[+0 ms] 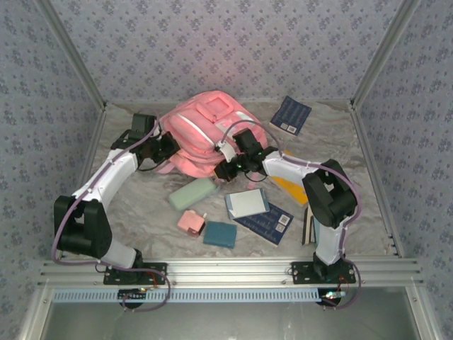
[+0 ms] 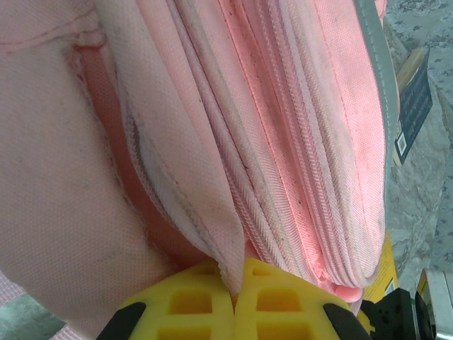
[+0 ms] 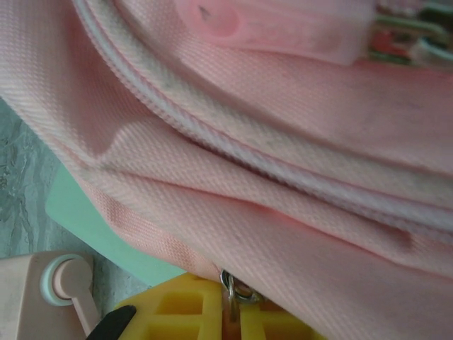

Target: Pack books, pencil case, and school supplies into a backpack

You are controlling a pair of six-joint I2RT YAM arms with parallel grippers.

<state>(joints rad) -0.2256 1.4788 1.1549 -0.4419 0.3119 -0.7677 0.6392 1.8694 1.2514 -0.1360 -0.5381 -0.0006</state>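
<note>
Yellow book (image 1: 292,188) part-hidden under right arm (image 1: 287,167); backpack (image 2: 212,142) cropped in wrist views.

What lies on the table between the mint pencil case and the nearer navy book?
In the top view, the white-and-light-blue book lies between them, right against the navy book.
</note>
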